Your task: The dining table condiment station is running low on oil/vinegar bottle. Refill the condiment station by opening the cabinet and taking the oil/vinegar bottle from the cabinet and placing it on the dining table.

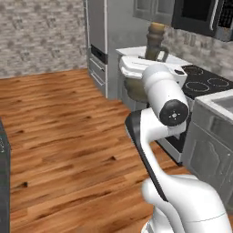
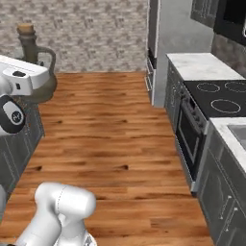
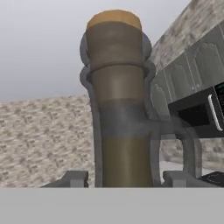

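Bottle (image 3: 116,109) carried upright in the gripper (image 3: 123,178).
Jaws are clamped on its neck, cork on top, above the wood floor (image 1: 59,136) near the stove (image 2: 218,96).

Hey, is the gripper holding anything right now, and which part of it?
Yes: the gripper holds the oil/vinegar bottle, fingers either side of its lower neck, cork up.

Floor (image 1: 59,132): warm brown wood planks with dark knots, running back to a grey brick wall (image 2: 86,33). Standing on it: grey base cabinets (image 2: 226,192), an oven (image 2: 190,139) set among them under a black cooktop (image 2: 223,98), white marble counter sections (image 2: 202,65), tall grey unit (image 1: 98,41).
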Available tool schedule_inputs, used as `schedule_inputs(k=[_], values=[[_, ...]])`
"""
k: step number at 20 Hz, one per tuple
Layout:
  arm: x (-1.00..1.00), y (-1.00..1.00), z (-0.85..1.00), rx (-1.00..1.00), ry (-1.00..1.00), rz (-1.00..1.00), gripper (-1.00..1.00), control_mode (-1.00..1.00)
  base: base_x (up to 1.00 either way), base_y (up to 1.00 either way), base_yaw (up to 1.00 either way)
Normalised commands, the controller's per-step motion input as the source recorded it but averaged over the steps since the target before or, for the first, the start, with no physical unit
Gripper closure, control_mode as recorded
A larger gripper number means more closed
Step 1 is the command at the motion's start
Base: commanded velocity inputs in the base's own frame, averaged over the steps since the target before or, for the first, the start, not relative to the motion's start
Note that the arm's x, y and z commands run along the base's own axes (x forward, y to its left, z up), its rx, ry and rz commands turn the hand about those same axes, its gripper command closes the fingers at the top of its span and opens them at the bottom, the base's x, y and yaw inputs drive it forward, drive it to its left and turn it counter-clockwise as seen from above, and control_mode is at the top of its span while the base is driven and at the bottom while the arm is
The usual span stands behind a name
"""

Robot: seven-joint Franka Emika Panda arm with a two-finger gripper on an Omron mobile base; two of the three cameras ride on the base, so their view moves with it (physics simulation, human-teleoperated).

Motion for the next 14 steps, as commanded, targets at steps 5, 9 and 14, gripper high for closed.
schedule_inputs(k=[5,9,14], values=[[0.0,0.0,0.0,0.0,0.0,0.0,1.0,1.0,0.0,0.51,0.51],[0.0,0.0,0.0,0.0,0.0,0.0,1.0,1.0,0.0,0.5,0.45],[0.0,0.0,0.0,0.0,0.0,0.0,1.0,1.0,-0.01,0.2,0.38]])
